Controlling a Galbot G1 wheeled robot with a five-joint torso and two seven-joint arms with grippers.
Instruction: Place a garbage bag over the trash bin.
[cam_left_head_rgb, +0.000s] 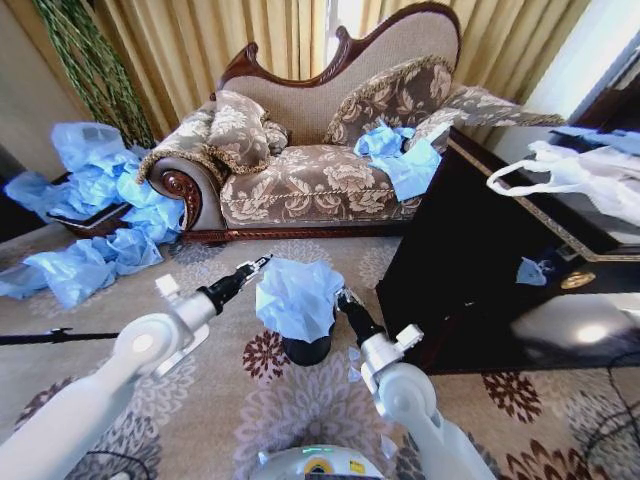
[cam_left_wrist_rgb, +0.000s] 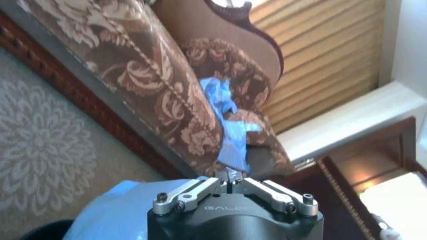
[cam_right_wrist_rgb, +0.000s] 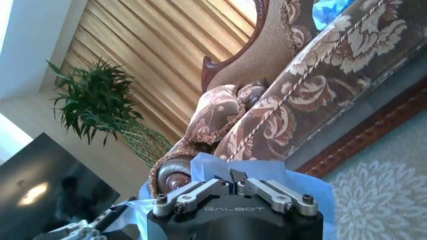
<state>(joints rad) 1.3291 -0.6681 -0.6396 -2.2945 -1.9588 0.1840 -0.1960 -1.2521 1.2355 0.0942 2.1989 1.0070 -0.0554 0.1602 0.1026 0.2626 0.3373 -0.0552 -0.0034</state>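
head view: bag's draped on the bin, not pulled down yet

the garbage bag (cam_left_head_rgb: 297, 297) sits bunched on top of the trash bin (cam_left_head_rgb: 307, 350), which stands on the carpet (cam_left_head_rgb: 300, 410) right in front of the robot, nearer than the sofa (cam_left_head_rgb: 320, 160). only the bottom of the bin pokes out under the blue plastic, so it looks more like a cap than a liner.

the left gripper (cam_left_head_rgb: 262, 264) is at the bag's upper left edge. in the left wrist view the left gripper (cam_left_wrist_rgb: 230, 180) has its fingers closed together, with blue plastic just beneath, but i can't tell if any film is actually pinched. the right gripper (cam_left_head_rgb: 343, 297) is tucked against the bag's right side. in the right wrist view the right gripper (cam_right_wrist_rgb: 235, 176) is closed too, with the bag right behind the tips. same deal, grip unclear.

my guess: we're at the spread-and-pull-down step. next move needs both sides drawn apart and lowered around the rim evenly, or the thin plastic just slides off one side.

there's a pile of blue bags (cam_left_head_rgb: 90, 210) far left and more on the sofa (cam_left_head_rgb: 400, 160), not involved.
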